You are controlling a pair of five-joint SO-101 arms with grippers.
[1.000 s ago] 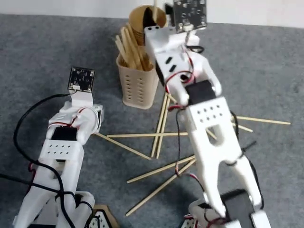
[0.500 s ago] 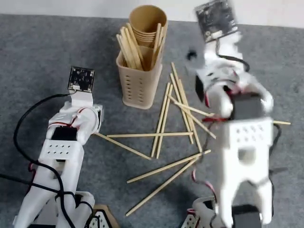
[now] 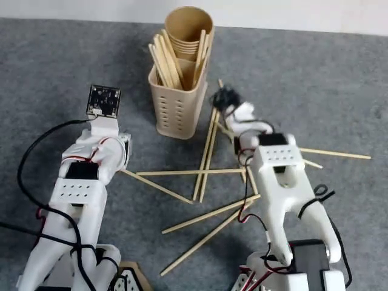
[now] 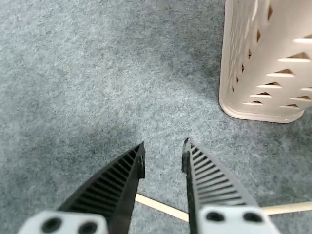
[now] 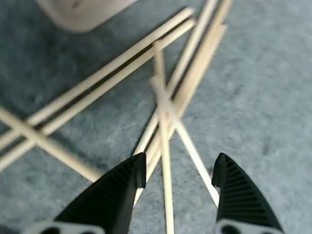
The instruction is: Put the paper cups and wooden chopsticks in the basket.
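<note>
Right arm (image 3: 280, 182) has swung down from the beige perforated plastic basket (image 3: 177, 115). Its black gripper (image 5: 180, 163) hangs spread over crossed pale wooden chopsticks (image 5: 161, 112) on the grey carpet (image 3: 339, 73), with one stick running lengthwise between the jaws.

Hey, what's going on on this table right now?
One of two robot arms is filling a basket. The cups and some chopsticks are in it, while many loose chopsticks lie on the grey mat. The right pincer hangs open over some crossed ones. The left pincer is open and empty beside the basket.
</note>
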